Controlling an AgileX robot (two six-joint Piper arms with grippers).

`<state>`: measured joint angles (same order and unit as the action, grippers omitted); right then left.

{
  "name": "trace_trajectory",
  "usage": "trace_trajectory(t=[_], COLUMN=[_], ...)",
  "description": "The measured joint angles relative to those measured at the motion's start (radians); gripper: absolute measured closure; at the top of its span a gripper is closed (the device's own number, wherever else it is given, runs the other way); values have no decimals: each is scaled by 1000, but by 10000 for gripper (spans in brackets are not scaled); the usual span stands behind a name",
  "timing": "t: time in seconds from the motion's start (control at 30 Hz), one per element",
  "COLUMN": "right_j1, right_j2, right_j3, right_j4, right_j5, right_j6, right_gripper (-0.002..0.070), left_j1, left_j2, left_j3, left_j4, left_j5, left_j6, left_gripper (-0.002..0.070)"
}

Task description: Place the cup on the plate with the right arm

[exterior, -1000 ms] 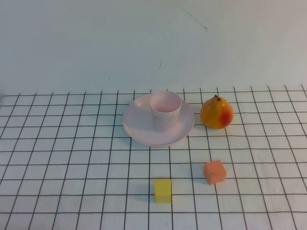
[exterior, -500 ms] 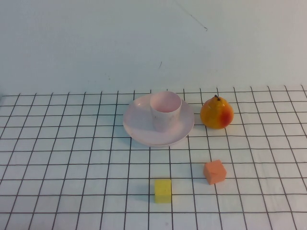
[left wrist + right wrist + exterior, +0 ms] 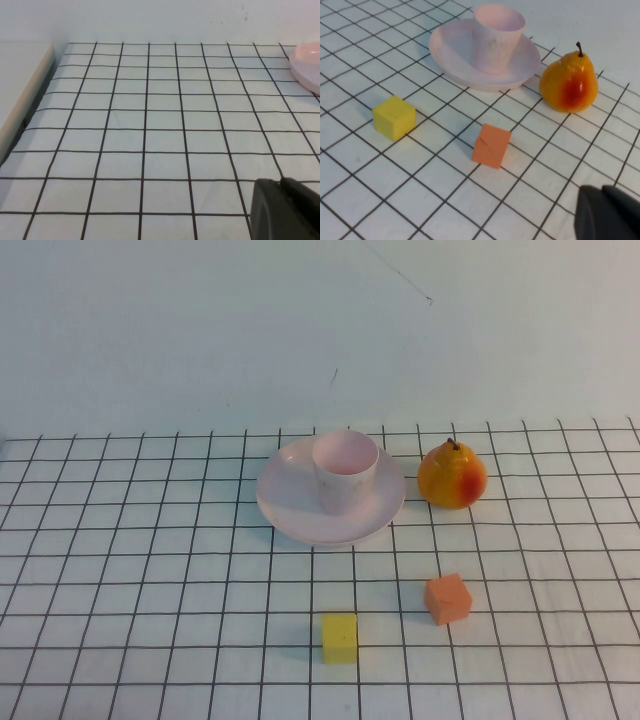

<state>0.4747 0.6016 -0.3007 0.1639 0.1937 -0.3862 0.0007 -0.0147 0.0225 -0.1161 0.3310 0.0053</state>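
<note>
Cubes sit nearest on the gridded tabletop point(image 3: 120, 570), yellow cube point(image 3: 340, 637) and orange cube point(image 3: 448, 598), with the closed, empty right end effector point(image 3: 607, 214) up in the air nearby. Farther back, the cup point(image 3: 345, 471) stands upright on the plate point(image 3: 290, 502), a pear point(image 3: 452, 475) just beside. Left end effector point(image 3: 285, 210) hangs over bare grid; its opening cannot be told.

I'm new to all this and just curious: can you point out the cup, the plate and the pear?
cup point(image 3: 345, 472): high view, on its side wall.
plate point(image 3: 285, 500): high view, on its bare left rim.
pear point(image 3: 450, 477): high view, on its body.
</note>
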Motion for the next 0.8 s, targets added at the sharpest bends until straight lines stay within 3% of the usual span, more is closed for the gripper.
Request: trace_trajectory(t=[0.17, 0.63, 0.8], right_j1=[0, 0, -80], right_j2=[-2, -12, -113], right_j3=[62, 79, 83], right_j4=[4, 6, -66], right_j5=[-31, 141, 156], right_j6=[0, -1, -4], right_gripper=[678, 678, 678], left_j1=[0, 0, 0], left_j2=[0, 0, 0], left_j3=[0, 0, 0], left_j4=[0, 0, 0], left_j5=[0, 0, 0], left_j6=[0, 0, 0], left_gripper=[678, 678, 678])
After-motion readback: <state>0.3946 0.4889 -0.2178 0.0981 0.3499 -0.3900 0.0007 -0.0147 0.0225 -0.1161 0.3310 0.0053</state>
